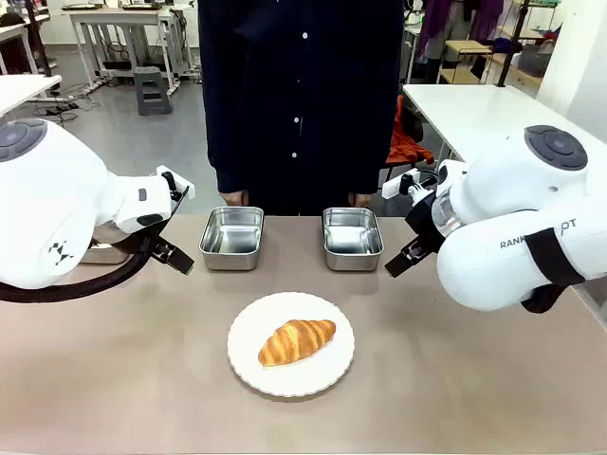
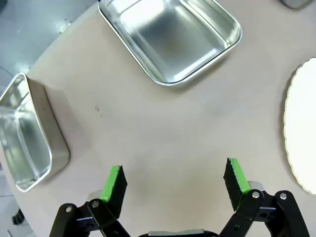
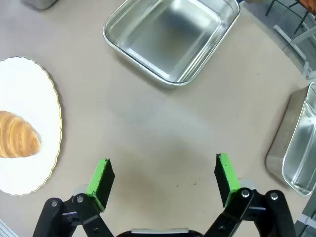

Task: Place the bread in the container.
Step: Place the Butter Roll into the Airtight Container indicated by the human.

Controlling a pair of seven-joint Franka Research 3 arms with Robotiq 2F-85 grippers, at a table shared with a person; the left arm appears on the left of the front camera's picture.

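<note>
The ridged golden-brown croissant [image 1: 297,341] lies diagonally, well apart from the empty shiny steel container [image 1: 231,237] beyond it

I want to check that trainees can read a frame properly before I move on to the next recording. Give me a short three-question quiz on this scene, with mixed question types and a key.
1. True or false: the robot's right hand is shut on the bread.
2. What does the bread rest on? A: the bare table. B: a round white plate. C: a folded cloth.
3. Fill in: the two containers in front of the person are both ____.

Key: 1 false, the right hand is open and holds nothing. 2 B. 3 empty.
</note>
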